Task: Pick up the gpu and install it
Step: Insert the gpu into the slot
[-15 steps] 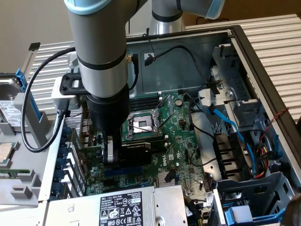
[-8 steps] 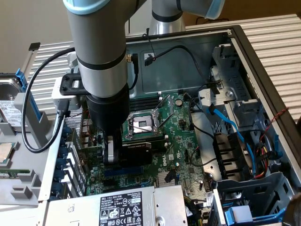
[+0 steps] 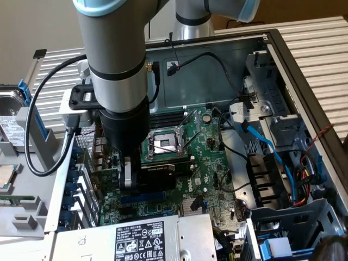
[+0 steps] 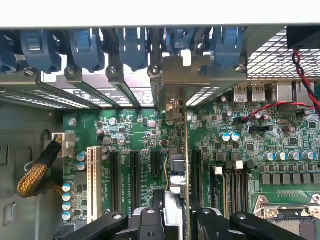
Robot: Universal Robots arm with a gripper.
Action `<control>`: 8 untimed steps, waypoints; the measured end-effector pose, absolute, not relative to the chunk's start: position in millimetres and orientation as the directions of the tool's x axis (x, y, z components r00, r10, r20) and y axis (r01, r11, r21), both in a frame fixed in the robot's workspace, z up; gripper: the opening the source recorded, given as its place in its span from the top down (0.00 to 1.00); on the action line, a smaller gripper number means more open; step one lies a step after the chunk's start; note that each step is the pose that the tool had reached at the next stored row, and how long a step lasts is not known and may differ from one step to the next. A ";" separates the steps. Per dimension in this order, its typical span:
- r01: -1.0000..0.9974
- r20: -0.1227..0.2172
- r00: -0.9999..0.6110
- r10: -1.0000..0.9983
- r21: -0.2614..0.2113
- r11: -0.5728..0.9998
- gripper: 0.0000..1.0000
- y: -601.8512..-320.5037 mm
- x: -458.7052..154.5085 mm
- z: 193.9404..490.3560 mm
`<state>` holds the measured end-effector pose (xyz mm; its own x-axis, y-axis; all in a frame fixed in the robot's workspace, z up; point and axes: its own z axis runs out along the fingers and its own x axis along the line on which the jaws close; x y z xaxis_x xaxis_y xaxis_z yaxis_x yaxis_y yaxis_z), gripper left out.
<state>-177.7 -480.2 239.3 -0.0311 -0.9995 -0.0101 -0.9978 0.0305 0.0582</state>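
Observation:
The gpu (image 3: 159,177) is a small card with a black heatsink, standing on edge over the expansion slots of the large green motherboard (image 3: 209,163). My gripper (image 3: 136,179) is shut on it from above. In the wrist view the gpu (image 4: 186,150) shows edge-on between the black fingers (image 4: 150,220), with the gripper (image 4: 177,216) centred on it. The card's metal bracket (image 4: 184,70) lies against the case's rear slot opening. The card's lower edge lines up with a black slot (image 4: 196,170). I cannot tell whether it is seated.
Blue slot latches (image 4: 90,50) line the rear wall. The CPU socket (image 3: 163,144) with its raised lever sits just beyond the card. A power supply (image 3: 136,239) borders the slots. Blue cables (image 3: 261,141) and a drive cage (image 3: 272,179) fill the exterior view's right.

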 end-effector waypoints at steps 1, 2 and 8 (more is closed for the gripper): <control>-0.998 -0.010 -0.031 -0.999 0.058 0.030 0.71 -480.2 -177.7 239.3; -0.998 -0.010 -0.031 -0.999 0.058 0.030 0.71 -480.2 -177.7 239.7; -0.998 -0.010 -0.030 -1.000 0.055 0.029 0.71 -480.2 -177.9 240.6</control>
<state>-177.9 -480.2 240.6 -0.0299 -0.9995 -0.0102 -0.9980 0.0293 0.0553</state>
